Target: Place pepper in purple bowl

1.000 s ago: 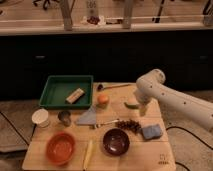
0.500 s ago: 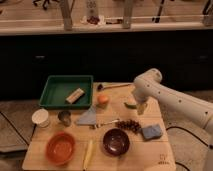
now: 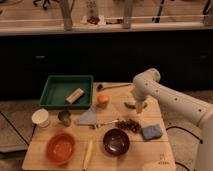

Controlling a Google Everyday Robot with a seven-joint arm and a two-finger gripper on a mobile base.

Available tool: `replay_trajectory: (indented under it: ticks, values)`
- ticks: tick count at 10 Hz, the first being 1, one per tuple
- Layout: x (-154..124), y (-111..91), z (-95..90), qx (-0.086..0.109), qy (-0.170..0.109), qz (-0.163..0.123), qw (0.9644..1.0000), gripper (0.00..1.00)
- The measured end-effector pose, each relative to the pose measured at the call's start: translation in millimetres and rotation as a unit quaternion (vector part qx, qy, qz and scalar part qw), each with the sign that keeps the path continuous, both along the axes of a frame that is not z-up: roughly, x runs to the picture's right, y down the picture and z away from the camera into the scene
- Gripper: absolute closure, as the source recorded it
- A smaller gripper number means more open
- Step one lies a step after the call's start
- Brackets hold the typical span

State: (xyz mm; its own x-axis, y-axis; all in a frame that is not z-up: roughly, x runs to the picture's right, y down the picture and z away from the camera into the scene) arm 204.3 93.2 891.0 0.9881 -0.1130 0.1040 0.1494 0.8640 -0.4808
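Note:
The pepper (image 3: 130, 105), a small green pod, lies on the wooden table right of the middle. My gripper (image 3: 136, 101) hangs from the white arm that reaches in from the right. It stands open directly over the pepper's right end and partly hides it. The purple bowl (image 3: 116, 141) sits near the front edge, below and left of the pepper, with nothing in it.
A green tray (image 3: 55, 95) holding a tan block is at the back left. An orange fruit (image 3: 102, 100), grey cloth (image 3: 89, 118), dark grapes (image 3: 130, 125) and blue sponge (image 3: 151, 131) surround the pepper. An orange-red bowl (image 3: 60, 148), yellow item (image 3: 88, 154), white cup (image 3: 40, 117) and metal cup (image 3: 64, 117) sit on the left.
The arm has swung slightly left, bringing the gripper over the pepper. The objects on the table have not moved.

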Motion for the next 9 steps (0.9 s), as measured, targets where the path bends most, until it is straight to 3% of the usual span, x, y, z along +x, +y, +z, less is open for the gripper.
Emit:
replay_trajectory:
  ticks: [9]
  values:
    - [-0.6,20.0,29.0,-0.03,-0.003,0.008,0.9995,0.2]
